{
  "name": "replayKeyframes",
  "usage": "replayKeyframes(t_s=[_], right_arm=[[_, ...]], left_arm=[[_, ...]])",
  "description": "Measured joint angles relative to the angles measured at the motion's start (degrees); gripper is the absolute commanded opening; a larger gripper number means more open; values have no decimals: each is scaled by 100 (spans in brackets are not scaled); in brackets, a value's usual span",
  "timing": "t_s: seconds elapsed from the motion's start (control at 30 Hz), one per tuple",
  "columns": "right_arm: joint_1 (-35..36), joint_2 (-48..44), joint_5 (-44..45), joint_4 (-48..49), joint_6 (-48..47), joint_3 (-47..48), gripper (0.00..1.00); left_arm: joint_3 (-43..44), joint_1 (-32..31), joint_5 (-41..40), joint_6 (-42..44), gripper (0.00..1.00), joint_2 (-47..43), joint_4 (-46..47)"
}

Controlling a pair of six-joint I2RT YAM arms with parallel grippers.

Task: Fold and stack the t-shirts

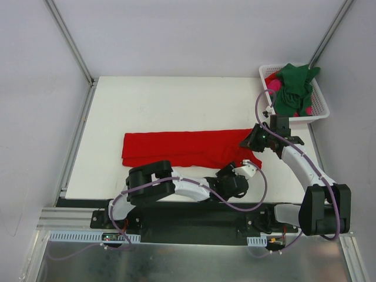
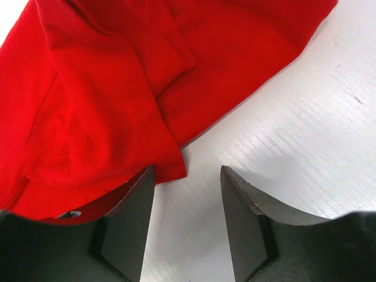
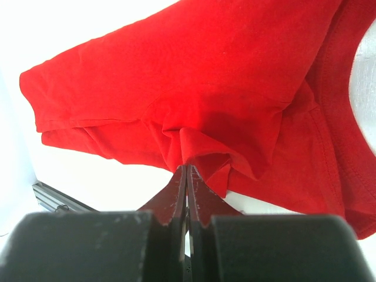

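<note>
From above, the arm bases [image 1: 111, 217] sit closest to us, at the near edge of the white tabletop [image 1: 176, 106]. Beyond them the red t-shirt [image 1: 176, 150] lies as a long flat band across the tabletop, doubled lengthwise by the look of it. The left hand [image 1: 249, 170] is low at the shirt's near right corner, and the right hand [image 1: 251, 141] is at its right end. In the far right corner a white slotted basket [image 1: 322, 108] holds the bunched green t-shirt [image 1: 294, 88], with bits of the pink t-shirt [image 1: 272, 87] showing beneath.

In the left wrist view, the left hand [image 2: 188, 173] stands about half open with nothing between its jaws. A hem corner of the red t-shirt [image 2: 117, 88] lies just beside one finger on the smooth, faintly ribbed tabletop [image 2: 294, 147]. The cloth is matte, soft knit, in loose overlapping layers.

In the right wrist view, the right hand [image 3: 186, 176] is pinched tight on a small pleat of the red t-shirt [image 3: 205, 88], and creases fan out from the grip. A stitched collar curves along the right.

We judge the step to be a crosswise fold of this end. To do it well, the left hand should close on its corner through every layer. Both hands should then lift level, keeping the edge taut. Thin knit sags, so a shallow pinch may drop a layer.
</note>
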Motion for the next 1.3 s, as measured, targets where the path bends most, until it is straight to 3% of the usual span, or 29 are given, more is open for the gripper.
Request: replayKeyframes(t_s=[0.13,0.23,0.27,0.4,0.77,1.03,1.3], right_arm=[[0,0,-2,-2,-2,0,1],[0,2,-2,-2,-2,0,1],[0,2,-2,-2,-2,0,1],[0,2,-2,-4,-4,0,1],[0,4,0,-39,-28,0,1],[0,4,-4,-35,-31,0,1],[0,4,-48,-31,-31,-2,1]], left_arm=[[-7,28,-4,-4,46,0,0],[-26,48,-7,-13,37,0,17],[-35,50,-7,-17,26,0,20],[-81,85,-9,-24,0,9,4],[-363,118,-164,24,0,-114,87],[-1346,468,-264,26,0,-1517,-138],[-1443,723,-435,229,0,-2393,39]])
